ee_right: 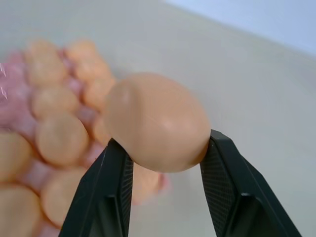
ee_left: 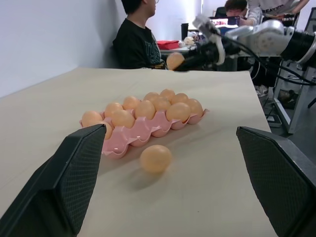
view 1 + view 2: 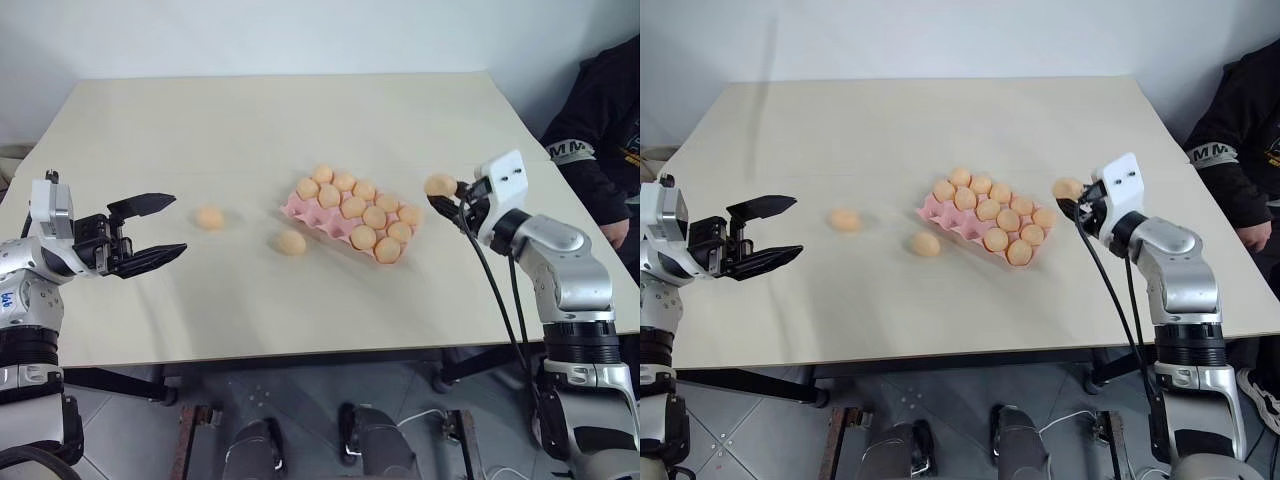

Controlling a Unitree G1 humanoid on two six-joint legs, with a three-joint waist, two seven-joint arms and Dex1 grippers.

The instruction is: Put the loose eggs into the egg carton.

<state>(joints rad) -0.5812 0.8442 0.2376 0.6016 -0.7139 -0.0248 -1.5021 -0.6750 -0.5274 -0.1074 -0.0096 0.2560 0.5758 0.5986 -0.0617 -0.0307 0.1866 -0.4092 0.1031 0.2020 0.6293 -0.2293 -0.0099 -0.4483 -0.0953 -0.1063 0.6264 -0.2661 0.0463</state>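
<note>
Right gripper [image 3: 447,194] pinches 1 egg [image 3: 440,185] above the table [image 3: 250,130], just right of the carton [image 3: 305,207].

Its arm reaches forward and left, about level; the held egg's long axis lies across the 2 fingers [image 1: 116,187]. Left gripper [image 3: 150,231] hangs wide, holding nothing, at the table's left edge, pointing right toward 2 loose eggs: 1 [image 3: 209,217] well left of the carton, 1 [image 3: 290,242] just beside its near-left corner. The carton's long axis runs diagonally, far-left to near-right, with many cups filled. A person's sleeve band [image 3: 570,152] at far right reads "MM".
</note>
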